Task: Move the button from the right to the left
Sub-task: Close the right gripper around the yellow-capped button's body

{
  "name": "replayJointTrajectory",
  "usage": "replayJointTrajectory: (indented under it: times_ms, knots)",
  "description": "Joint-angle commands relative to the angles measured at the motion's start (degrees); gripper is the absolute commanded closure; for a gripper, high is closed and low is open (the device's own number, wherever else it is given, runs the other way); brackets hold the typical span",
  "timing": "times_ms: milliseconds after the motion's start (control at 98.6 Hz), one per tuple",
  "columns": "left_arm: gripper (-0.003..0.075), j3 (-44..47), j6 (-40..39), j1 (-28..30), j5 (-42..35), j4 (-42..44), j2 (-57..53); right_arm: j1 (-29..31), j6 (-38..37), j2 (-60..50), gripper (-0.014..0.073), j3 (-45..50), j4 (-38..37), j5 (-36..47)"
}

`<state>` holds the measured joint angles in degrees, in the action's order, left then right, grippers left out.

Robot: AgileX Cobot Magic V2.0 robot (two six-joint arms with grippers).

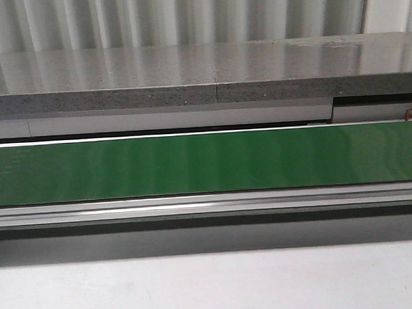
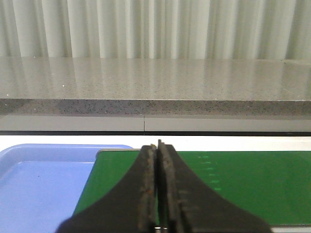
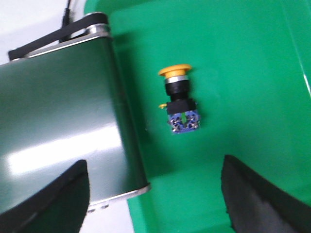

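The button (image 3: 179, 99) lies on its side in a green bin (image 3: 252, 73) in the right wrist view, yellow cap away from the grey-and-blue block with a green spot. My right gripper (image 3: 154, 194) is open and empty above the bin, beside the end of the green belt (image 3: 58, 126); the button lies beyond the fingertips, between their lines. My left gripper (image 2: 159, 145) is shut and empty over the belt's other end (image 2: 233, 184), next to a blue tray (image 2: 39, 184). Neither gripper nor the button shows in the front view.
The green conveyor belt (image 1: 206, 163) runs across the front view with a metal rail (image 1: 208, 204) before it and a grey stone counter (image 1: 202, 76) behind. White table surface (image 1: 212, 284) lies in front. The belt's metal end roller (image 3: 97, 29) borders the green bin.
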<state>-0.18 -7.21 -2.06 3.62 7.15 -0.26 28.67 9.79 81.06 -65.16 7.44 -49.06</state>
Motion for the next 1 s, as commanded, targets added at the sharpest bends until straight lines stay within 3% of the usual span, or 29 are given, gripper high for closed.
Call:
replayJointTrajectory:
  times_ms: [0,284,994]
  knots:
    - [0.0740,1.5,-0.6,-0.5,-4.6,-0.2,-2.0,1.3,2.1,2.4,0.0031,-2.9,1.2,3.5]
    - [0.0740,1.5,-0.6,-0.5,-4.6,-0.2,-2.0,1.5,3.6,11.8,0.0031,-3.5,0.8,9.3]
    - [0.0740,1.5,-0.6,-0.5,-4.6,-0.2,-2.0,1.5,3.8,23.7,0.0031,-4.0,-1.1,17.7]
